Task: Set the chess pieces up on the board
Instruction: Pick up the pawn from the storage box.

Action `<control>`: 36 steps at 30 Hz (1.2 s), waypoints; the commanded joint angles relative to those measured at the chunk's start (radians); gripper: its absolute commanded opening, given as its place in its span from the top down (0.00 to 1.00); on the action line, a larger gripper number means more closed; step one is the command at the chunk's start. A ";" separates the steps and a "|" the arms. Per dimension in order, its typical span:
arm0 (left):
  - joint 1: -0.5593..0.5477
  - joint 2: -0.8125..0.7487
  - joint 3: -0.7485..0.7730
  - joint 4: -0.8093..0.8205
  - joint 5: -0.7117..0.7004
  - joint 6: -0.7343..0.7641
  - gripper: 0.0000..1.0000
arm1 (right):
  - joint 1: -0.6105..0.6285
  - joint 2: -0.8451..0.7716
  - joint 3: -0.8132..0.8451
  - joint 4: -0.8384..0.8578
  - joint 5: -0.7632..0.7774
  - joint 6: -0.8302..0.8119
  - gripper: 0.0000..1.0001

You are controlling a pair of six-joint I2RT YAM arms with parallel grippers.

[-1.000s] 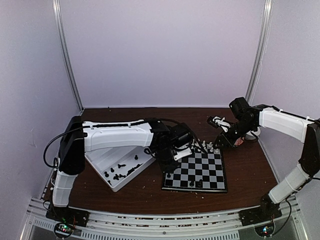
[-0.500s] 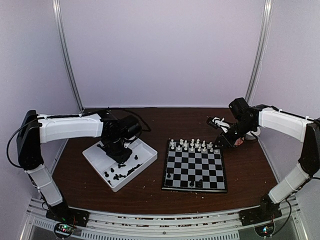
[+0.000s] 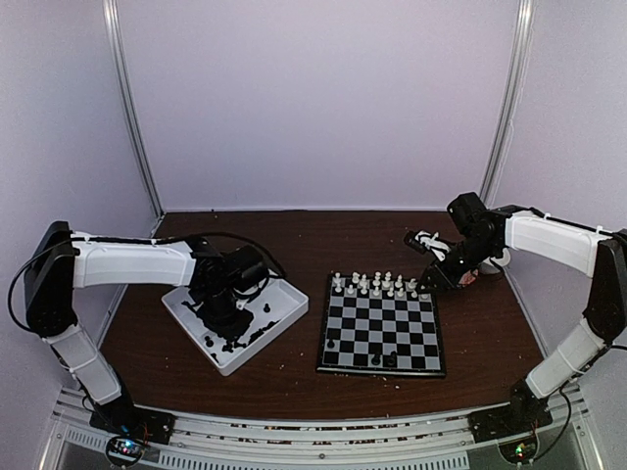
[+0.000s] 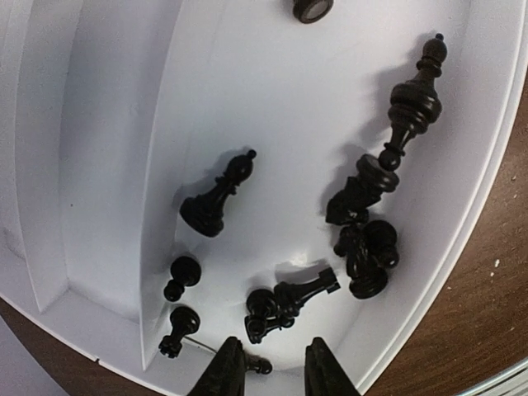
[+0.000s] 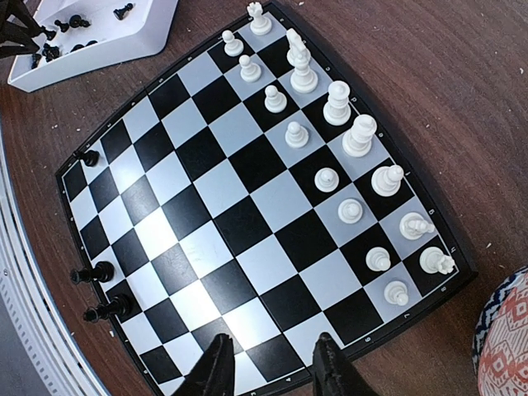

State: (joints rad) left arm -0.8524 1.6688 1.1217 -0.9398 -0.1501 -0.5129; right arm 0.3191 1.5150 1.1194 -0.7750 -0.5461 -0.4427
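The board (image 3: 392, 329) lies right of centre; three black chess pieces (image 5: 95, 272) stand along its near edge, also seen as dark specks (image 3: 331, 344) from above. Several more black chess pieces (image 4: 363, 247) lie loose in the white tray (image 3: 286, 302), among them a bishop (image 4: 216, 198) and a rook (image 4: 307, 289). My left gripper (image 4: 272, 371) hangs open low over the tray (image 4: 272, 99), a tiny piece (image 4: 260, 365) lying against its left finger. From above it (image 3: 227, 315) sits over the tray's near compartment. My right gripper (image 5: 270, 355) is open and empty above the board (image 5: 239, 223) edge, near the far right corner (image 3: 433, 277).
White pieces (image 3: 377, 284) fill the board's two far rows (image 5: 330, 103). A red, white and blue patterned object (image 5: 503, 346) lies on the brown table beside the board's right corner. A small white thing (image 3: 426, 238) rests behind the right arm.
My left arm swung from the board's left edge back over the tray and lowered into it, its jaws narrowing. The right arm has not moved.
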 commanded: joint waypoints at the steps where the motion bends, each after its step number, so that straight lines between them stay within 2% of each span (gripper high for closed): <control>1: 0.001 0.025 -0.017 0.039 0.037 0.020 0.76 | -0.003 0.004 0.013 -0.012 -0.014 -0.007 0.66; 9: 0.013 0.045 -0.036 0.053 0.018 0.011 0.83 | -0.003 0.008 0.011 -0.011 -0.013 -0.006 0.66; 18: 0.013 0.067 -0.047 0.062 0.023 0.017 0.86 | -0.004 0.017 0.013 -0.013 -0.015 -0.007 0.66; 25: 0.014 0.072 -0.039 0.059 0.010 0.022 0.93 | -0.004 0.017 0.012 -0.015 -0.014 -0.007 0.66; 30: 0.014 0.052 0.015 -0.015 -0.049 0.033 0.99 | -0.003 0.011 0.009 -0.013 -0.014 -0.010 0.66; 36: 0.013 0.003 0.124 -0.121 -0.102 0.061 1.00 | -0.003 0.018 0.017 -0.018 -0.016 -0.010 0.66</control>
State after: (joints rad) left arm -0.8448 1.7241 1.1614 -0.9833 -0.2039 -0.4831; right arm 0.3191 1.5265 1.1194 -0.7769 -0.5468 -0.4427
